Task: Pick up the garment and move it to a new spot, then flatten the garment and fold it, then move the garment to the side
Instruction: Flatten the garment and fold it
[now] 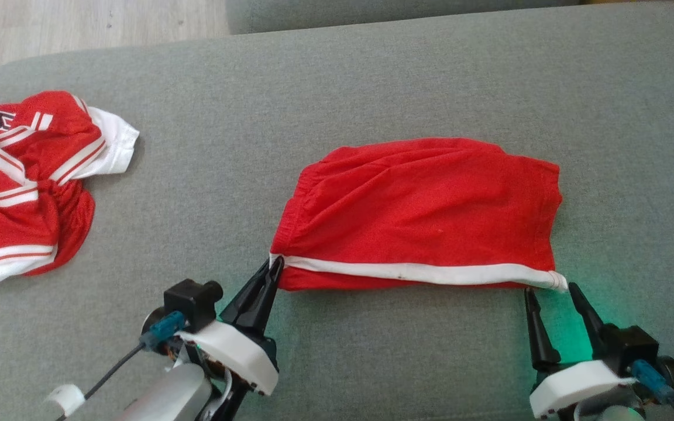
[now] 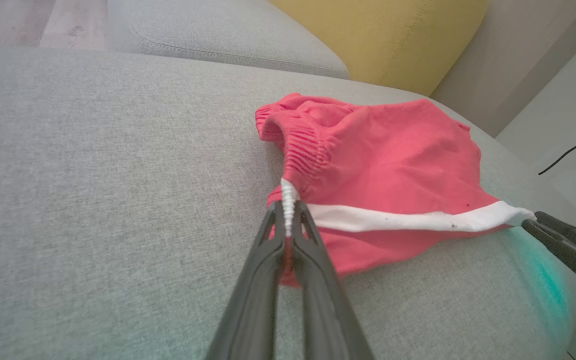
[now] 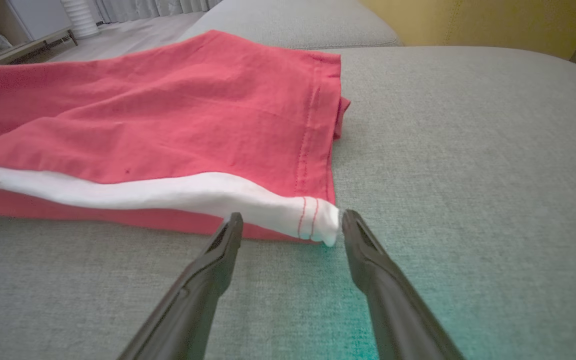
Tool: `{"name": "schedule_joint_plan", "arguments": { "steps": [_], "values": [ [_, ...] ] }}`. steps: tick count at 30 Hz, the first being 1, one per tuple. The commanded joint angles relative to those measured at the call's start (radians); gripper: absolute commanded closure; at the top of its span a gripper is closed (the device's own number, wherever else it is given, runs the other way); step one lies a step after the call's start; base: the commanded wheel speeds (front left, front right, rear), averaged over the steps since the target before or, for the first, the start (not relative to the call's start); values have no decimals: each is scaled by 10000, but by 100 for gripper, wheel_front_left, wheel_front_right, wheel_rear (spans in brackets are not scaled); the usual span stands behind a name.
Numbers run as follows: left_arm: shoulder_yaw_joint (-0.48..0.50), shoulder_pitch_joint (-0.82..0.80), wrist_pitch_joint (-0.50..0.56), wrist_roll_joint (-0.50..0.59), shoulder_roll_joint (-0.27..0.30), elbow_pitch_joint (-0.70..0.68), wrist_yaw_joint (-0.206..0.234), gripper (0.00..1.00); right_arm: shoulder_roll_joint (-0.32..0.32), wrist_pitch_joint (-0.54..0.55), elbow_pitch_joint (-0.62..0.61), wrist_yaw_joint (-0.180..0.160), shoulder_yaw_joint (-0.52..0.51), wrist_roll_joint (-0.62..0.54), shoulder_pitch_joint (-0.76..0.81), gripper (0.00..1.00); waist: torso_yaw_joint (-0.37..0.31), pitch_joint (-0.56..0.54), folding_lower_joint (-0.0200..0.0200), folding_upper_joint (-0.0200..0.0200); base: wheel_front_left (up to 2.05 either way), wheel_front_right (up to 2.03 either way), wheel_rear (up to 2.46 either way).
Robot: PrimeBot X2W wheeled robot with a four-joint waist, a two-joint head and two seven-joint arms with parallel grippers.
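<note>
The garment [image 1: 419, 204] is a pair of red shorts with a white side stripe, lying folded on the grey cushion. My left gripper [image 1: 275, 269] is shut on the garment's near left corner, at the waistband end of the stripe; the left wrist view shows the white stripe pinched between the fingertips of this gripper [image 2: 288, 210]. My right gripper [image 1: 549, 290] stands open at the near right corner. In the right wrist view its fingers [image 3: 228, 240] straddle the white hem end of the garment [image 3: 193, 120] without closing on it.
A crumpled red and white jersey [image 1: 21, 175] lies at the far left of the grey cushion [image 1: 372, 76]. A yellow cushion [image 2: 383, 35] and wooden floor [image 1: 79, 23] lie beyond. Bare grey fabric surrounds the shorts on all sides.
</note>
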Motion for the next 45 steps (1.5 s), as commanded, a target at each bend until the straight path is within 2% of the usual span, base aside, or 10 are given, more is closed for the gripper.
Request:
{"name": "schedule_joint_plan", "arguments": {
  "steps": [1, 11, 12, 13, 14, 15, 23, 31, 40, 45],
  "values": [
    [432, -430, -27, -5, 279, -312, 27, 100, -93, -40, -171, -7, 174, -91, -296, 0, 5, 29, -1, 0, 0, 0, 0],
    [423, -578, -49, -27, 233, -326, 74, 100, -84, -40, 232, -7, -51, -372, -617, 0, 8, 139, -1, 0, 0, 0, 0],
    [424, -583, -59, -30, 231, -329, 81, 100, -83, -40, 240, -7, -72, -387, -650, 22, 6, 145, -1, 0, 0, 0, 0],
    [424, -583, -66, -33, 234, -330, 86, 100, -81, -40, 250, -7, -75, -394, -680, 67, 1, 147, -1, 0, 0, 0, 0],
    [420, -581, -65, -36, 242, -331, 89, 100, -79, -40, 259, -7, -62, -394, -701, 94, -8, 149, -1, 0, 0, 0, 0],
    [419, -579, -66, -42, 250, -336, 92, 100, -77, -40, 272, -7, -33, -390, -718, 100, -16, 153, -1, 0, 0, 0, 0],
    [503, -607, -246, -46, 343, -454, 126, 100, -71, -40, -279, -7, 36, -447, -706, 100, -67, -160, -1, 0, 0, 0, 0],
    [926, -1018, -524, -20, 536, -1626, 183, 100, -65, -40, -2895, -7, -723, -711, -637, 100, -200, -821, -1, 0, 0, 0, 0],
    [1435, -3439, 771, 30, 848, -4070, 134, 100, -239, -40, -6055, -7, -2056, -1331, -2252, 100, -94, -999, -1, 0, 0, 0, 0],
    [1641, -5811, 1801, -441, 149, -2937, -292, 100, -1162, 47, -4641, -7, -2088, -758, -4618, 100, 137, -136, -1, 0, 0, 0, 0]
  ]
}}
